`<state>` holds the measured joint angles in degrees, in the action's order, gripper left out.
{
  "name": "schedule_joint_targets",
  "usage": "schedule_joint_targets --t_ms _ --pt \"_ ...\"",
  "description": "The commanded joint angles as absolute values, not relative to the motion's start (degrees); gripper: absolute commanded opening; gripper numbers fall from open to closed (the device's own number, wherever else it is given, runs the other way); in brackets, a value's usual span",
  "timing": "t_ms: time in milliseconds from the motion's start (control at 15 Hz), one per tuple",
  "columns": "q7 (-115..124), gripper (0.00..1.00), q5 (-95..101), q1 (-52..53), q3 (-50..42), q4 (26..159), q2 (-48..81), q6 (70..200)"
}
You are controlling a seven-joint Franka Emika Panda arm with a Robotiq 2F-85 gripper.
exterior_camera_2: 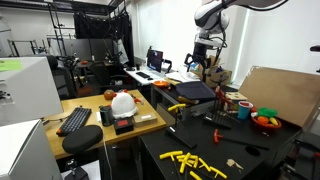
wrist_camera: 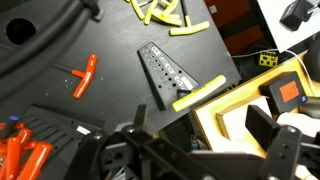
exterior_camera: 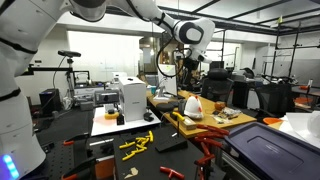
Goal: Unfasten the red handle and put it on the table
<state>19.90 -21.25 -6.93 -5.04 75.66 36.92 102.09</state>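
Note:
A red T-shaped handle [wrist_camera: 85, 75] lies on the black table [wrist_camera: 110, 105] in the wrist view, to the left of a black tool rack [wrist_camera: 168, 72]. More red handles [wrist_camera: 22, 155] sit at the lower left. My gripper [wrist_camera: 200, 130] is open and empty, high above the table and apart from every handle. In both exterior views it hangs well above the bench [exterior_camera: 190, 62] [exterior_camera_2: 207, 62]. A red tool [exterior_camera_2: 214, 134] lies on the black table [exterior_camera_2: 200, 145] in an exterior view.
Yellow tools [wrist_camera: 160, 12] lie at the far edge of the table, and one yellow bar [wrist_camera: 198, 93] stands in the rack. A light wooden board [wrist_camera: 222, 118] is under the gripper. An orange bowl [exterior_camera_2: 266, 120] and a white helmet [exterior_camera_2: 123, 102] are nearby.

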Motion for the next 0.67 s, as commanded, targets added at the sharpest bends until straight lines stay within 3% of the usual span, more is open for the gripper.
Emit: schedule_joint_targets --t_ms 0,600 --pt "23.94 1.0 -22.31 -8.89 -4.55 68.06 41.91 98.22" --pt "28.08 1.0 -23.72 -13.82 -4.91 63.41 46.64 95.11"
